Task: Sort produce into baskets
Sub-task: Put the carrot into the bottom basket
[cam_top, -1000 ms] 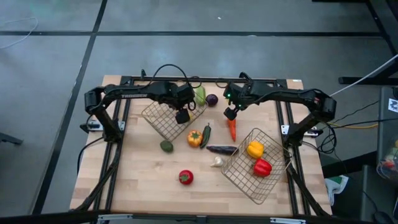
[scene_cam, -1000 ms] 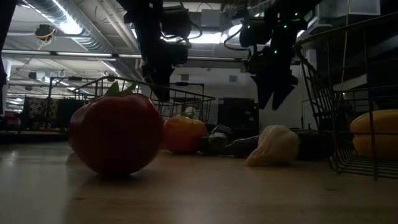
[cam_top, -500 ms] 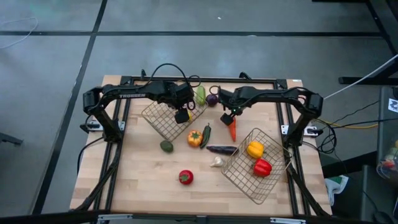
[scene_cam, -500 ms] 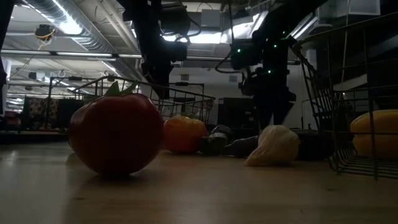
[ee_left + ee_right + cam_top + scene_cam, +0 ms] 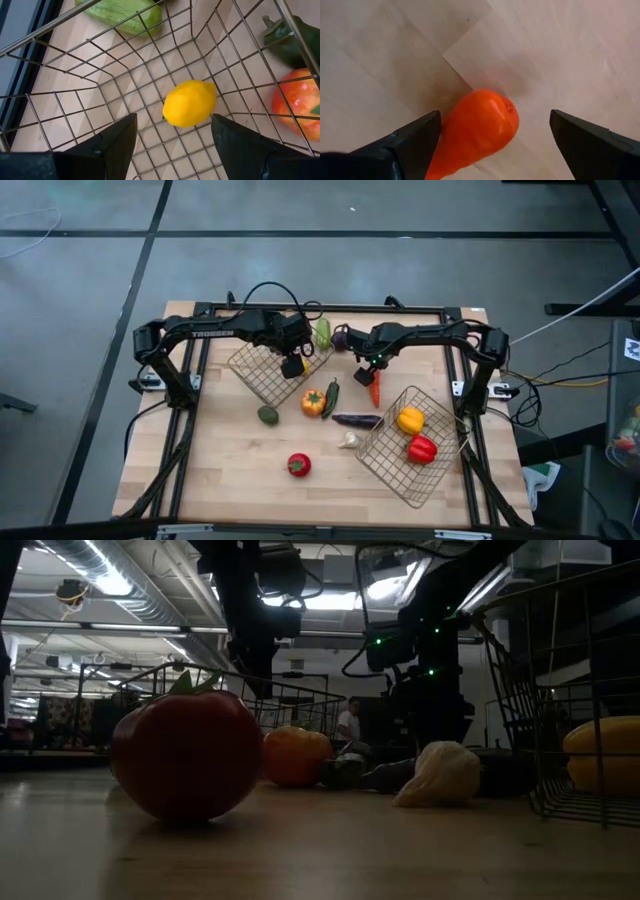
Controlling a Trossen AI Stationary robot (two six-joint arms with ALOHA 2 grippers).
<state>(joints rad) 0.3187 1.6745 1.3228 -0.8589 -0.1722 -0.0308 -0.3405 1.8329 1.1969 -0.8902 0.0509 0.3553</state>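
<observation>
My left gripper (image 5: 293, 360) hangs open over the left wire basket (image 5: 262, 380). A yellow lemon (image 5: 189, 103) lies on the basket's mesh floor between and below the open fingers. My right gripper (image 5: 367, 370) is open, pointing down over the thick end of an orange carrot (image 5: 475, 125), which lies flat on the table (image 5: 375, 390). Its fingers stand on either side of that end. The right basket (image 5: 395, 470) holds a yellow pepper (image 5: 410, 419) and a red pepper (image 5: 422, 448).
On the table lie a light green vegetable (image 5: 322, 333), a purple onion (image 5: 340, 340), an orange pepper (image 5: 313, 401), a dark green chili pepper (image 5: 331, 395), an avocado (image 5: 268, 415), an aubergine (image 5: 357, 420), garlic (image 5: 348, 440) and a tomato (image 5: 298, 465). A person (image 5: 348, 722) stands far behind.
My right gripper has gone down toward the carrot, staying open. The carrot has stayed where it was.
</observation>
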